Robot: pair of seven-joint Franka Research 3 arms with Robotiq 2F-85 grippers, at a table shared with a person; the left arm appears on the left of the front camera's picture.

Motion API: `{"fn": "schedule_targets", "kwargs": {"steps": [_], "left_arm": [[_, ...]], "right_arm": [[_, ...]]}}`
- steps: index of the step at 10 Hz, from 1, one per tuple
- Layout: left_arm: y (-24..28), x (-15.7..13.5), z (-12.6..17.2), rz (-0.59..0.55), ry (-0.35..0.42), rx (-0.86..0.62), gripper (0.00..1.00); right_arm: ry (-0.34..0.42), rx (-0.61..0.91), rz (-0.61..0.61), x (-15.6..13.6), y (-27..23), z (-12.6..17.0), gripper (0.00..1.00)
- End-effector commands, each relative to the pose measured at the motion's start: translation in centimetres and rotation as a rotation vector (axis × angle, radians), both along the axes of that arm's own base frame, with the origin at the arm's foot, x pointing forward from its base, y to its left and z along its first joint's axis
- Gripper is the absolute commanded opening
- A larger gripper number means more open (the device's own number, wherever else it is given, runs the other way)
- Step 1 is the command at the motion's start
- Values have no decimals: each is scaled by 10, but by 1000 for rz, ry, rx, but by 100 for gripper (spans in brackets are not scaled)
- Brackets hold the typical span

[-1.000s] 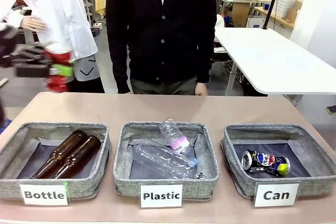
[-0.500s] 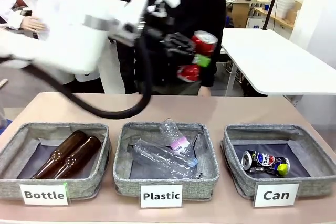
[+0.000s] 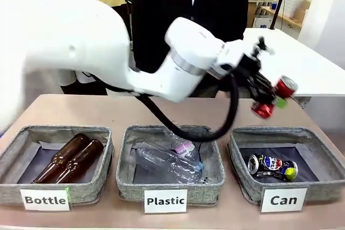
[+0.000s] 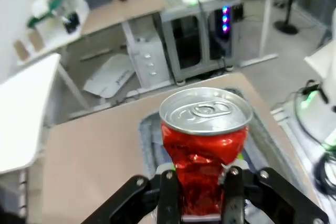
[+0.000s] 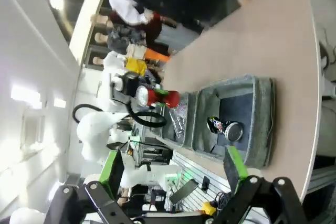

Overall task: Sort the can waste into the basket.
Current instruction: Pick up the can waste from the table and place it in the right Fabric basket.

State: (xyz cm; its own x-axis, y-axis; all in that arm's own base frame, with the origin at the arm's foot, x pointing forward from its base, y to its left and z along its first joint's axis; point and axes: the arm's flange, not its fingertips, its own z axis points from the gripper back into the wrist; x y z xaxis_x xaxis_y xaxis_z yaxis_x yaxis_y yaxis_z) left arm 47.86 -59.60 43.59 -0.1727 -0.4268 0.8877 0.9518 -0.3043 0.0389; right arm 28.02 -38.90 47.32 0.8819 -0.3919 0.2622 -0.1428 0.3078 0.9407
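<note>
My left gripper (image 3: 273,99) is shut on a crushed red can with a silver top (image 3: 276,96). It holds the can in the air just above the far left part of the grey basket signed "Can" (image 3: 240,139). In the left wrist view the red can (image 4: 203,148) stands upright between my fingers (image 4: 168,198), with the basket (image 4: 145,129) below it. A dark crushed can (image 3: 272,166) lies on the basket's dark bottom. My right gripper (image 5: 171,170) is open and holds nothing. It looks from afar at the basket (image 5: 263,109), the dark can (image 5: 223,127) and the held red can (image 5: 156,97).
The middle basket signed "Plastic" (image 3: 123,172) holds clear bottles (image 3: 170,162). The left basket signed "Bottle" (image 3: 12,149) holds two brown glass bottles (image 3: 70,159). A person in a dark cardigan (image 3: 161,20) stands at the far edge. My left arm (image 3: 108,52) spans the table's middle.
My left arm has swung from the far left across the table to the right, carrying the red can, which now hangs lower over the "Can" basket. The right gripper stays open.
</note>
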Motion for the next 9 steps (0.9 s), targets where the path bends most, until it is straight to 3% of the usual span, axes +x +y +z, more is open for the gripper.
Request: {"fn": "schedule_targets", "kwargs": {"steps": [1,2,3,7,8,9], "left_arm": [[-32,-1,-10,-40,-5,88,28],[-41,-5,-21,-17,-56,134,28],[-21,-15,-22,-29,1,32,28],[-27,-15,-31,-25,-12,60,28],[-28,-19,-33,-59,13,78,86],[-29,-20,-34,-59,11,70,86]], "right_arm": [[13,13,160,9,37,6,100],[13,13,160,9,37,6,100],[13,13,160,9,37,6,100],[13,13,160,9,37,6,100],[13,13,160,9,37,6,100],[13,13,160,9,37,6,100]]}}
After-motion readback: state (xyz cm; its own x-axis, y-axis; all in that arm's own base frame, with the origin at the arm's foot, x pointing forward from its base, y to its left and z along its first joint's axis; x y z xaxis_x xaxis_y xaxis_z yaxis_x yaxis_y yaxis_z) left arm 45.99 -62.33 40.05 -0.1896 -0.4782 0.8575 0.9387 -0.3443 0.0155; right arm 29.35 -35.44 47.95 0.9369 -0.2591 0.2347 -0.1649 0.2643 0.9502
